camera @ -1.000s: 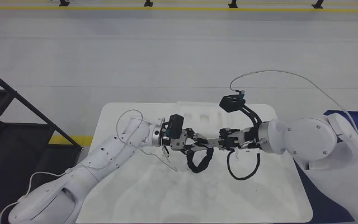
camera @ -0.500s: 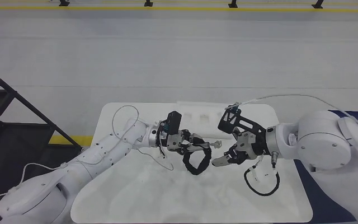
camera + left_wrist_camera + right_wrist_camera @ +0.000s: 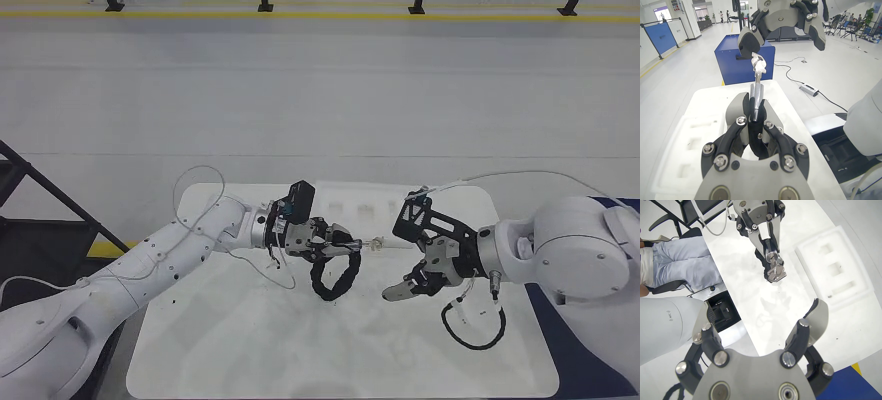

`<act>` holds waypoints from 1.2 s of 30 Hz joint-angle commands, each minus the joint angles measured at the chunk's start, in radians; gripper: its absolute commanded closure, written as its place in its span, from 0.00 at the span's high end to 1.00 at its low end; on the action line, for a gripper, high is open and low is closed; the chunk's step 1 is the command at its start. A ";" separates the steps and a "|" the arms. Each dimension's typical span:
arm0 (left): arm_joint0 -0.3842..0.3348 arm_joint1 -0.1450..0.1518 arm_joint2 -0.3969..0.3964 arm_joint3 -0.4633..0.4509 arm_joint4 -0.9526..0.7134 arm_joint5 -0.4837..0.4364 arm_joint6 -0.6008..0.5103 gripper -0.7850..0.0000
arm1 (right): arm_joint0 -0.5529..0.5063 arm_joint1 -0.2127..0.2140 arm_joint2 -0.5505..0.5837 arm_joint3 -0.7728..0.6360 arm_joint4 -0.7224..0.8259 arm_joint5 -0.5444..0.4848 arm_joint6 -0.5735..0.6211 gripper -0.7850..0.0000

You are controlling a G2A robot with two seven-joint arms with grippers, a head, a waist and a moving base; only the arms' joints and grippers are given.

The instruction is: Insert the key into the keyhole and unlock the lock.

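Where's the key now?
In the left wrist view, the key sits in the lock cylinder clamped by the left gripper; the open right gripper hangs just beyond.

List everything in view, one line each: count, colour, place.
lock: one, silver cylinder with a black cable loop, held above the table.
key: one, silver, blade in the lock's keyhole; a second seems to hang with it on a ring.
foam tray: one, white, at the table's far edge.
table: one, white, under both arms.
cabinet: one, blue, on the floor beyond the table.
left gripper: shut on the lock.
right gripper: open, facing the key, not touching it.
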 commanded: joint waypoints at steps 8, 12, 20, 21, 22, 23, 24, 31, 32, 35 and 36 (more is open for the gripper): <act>0.019 0.009 -0.047 -0.030 -0.050 0.000 -0.112 0.00 | 0.013 -0.002 -0.028 0.047 -0.115 -0.253 -0.069 1.00; 0.029 0.003 -0.062 -0.027 -0.077 0.000 -0.158 0.00 | 0.035 -0.005 -0.046 0.072 -0.202 -0.378 -0.108 1.00; 0.040 -0.015 -0.071 -0.023 -0.111 0.000 -0.237 0.00 | 0.020 0.000 -0.060 0.056 -0.473 -0.590 -0.334 0.97; 0.041 -0.016 -0.072 -0.022 -0.114 0.000 -0.243 0.00 | 0.009 0.001 -0.059 0.052 -0.498 -0.604 -0.355 0.98; 0.042 -0.018 -0.074 -0.021 -0.117 0.000 -0.247 0.00 | 0.000 0.002 -0.056 0.046 -0.525 -0.618 -0.371 0.96; 0.044 -0.019 -0.075 -0.021 -0.120 0.000 -0.252 0.00 | -0.008 0.003 -0.053 0.038 -0.555 -0.628 -0.383 0.93; 0.045 -0.021 -0.075 -0.021 -0.124 0.000 -0.255 0.00 | -0.017 0.004 -0.050 0.028 -0.584 -0.634 -0.396 0.90; 0.051 -0.025 -0.081 -0.021 -0.133 0.000 -0.273 0.00 | -0.088 0.011 -0.037 -0.046 -0.766 -0.635 -0.472 0.38; 0.052 -0.026 -0.081 -0.022 -0.134 0.000 -0.275 0.00 | -0.098 0.011 -0.039 -0.050 -0.782 -0.632 -0.480 0.36; 0.054 -0.026 -0.085 -0.024 -0.135 0.000 -0.280 0.00 | -0.117 0.011 -0.044 -0.057 -0.819 -0.628 -0.495 0.37; 0.055 -0.026 -0.086 -0.024 -0.136 0.000 -0.282 0.00 | -0.120 0.011 -0.047 -0.061 -0.835 -0.630 -0.497 0.37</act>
